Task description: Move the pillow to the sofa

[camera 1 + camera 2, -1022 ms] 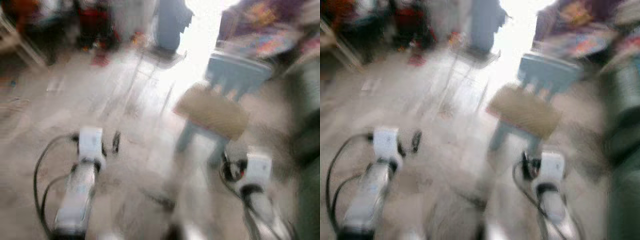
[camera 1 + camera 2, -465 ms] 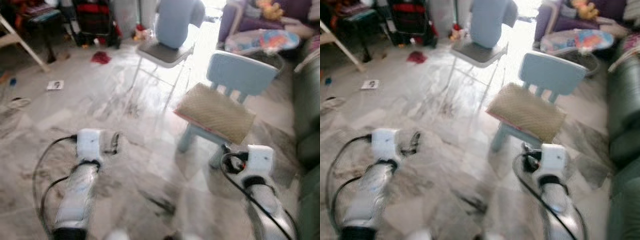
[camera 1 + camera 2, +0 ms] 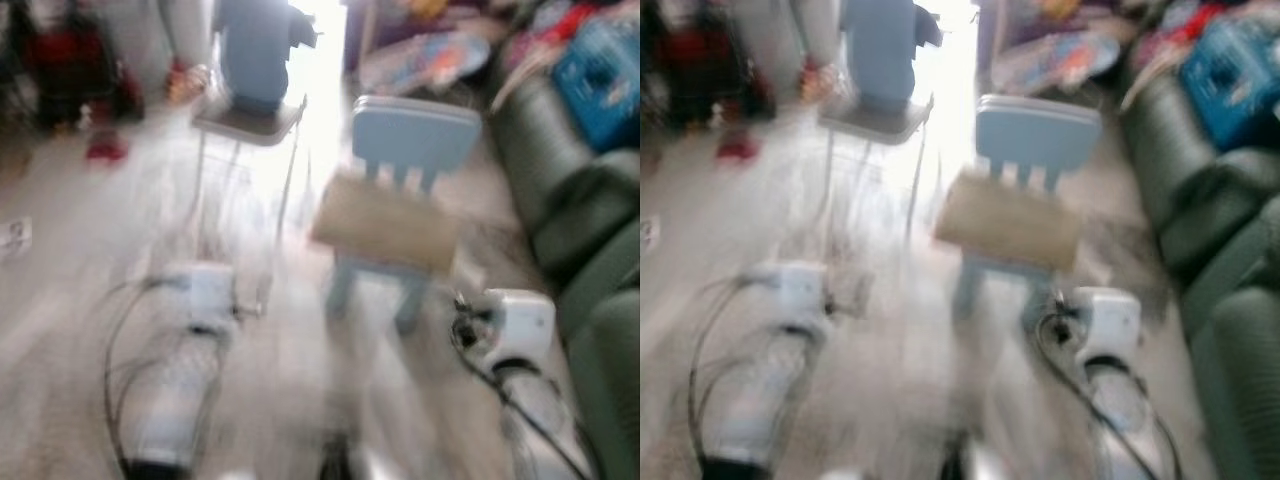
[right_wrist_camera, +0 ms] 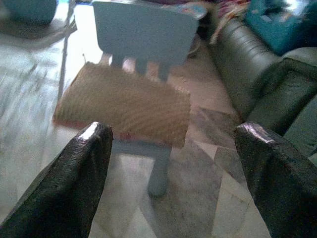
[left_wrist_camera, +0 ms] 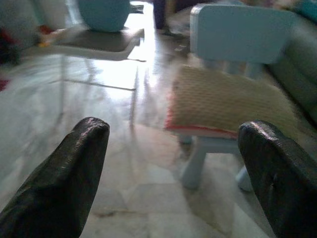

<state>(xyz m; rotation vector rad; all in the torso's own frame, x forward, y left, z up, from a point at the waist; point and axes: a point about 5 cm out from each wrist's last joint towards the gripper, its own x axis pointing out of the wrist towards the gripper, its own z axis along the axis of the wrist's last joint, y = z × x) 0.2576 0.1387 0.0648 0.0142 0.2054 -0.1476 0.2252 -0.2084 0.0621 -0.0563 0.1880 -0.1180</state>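
The tan pillow (image 4: 124, 105) lies flat on the seat of a small light-blue chair (image 3: 415, 135), its edge overhanging the seat's front. The dark green sofa (image 3: 575, 230) stands just beside the chair, on the robot's right. The left hand (image 5: 178, 173) is held low short of the chair, its two black fingers (image 5: 59, 178) spread wide and pinching nothing. The right hand (image 4: 173, 178) is likewise short of the chair, spread wide and empty. Beyond the chair stands a tall folding chair (image 3: 248, 120) on the pale marble floor (image 3: 90, 250). The head views are blurred.
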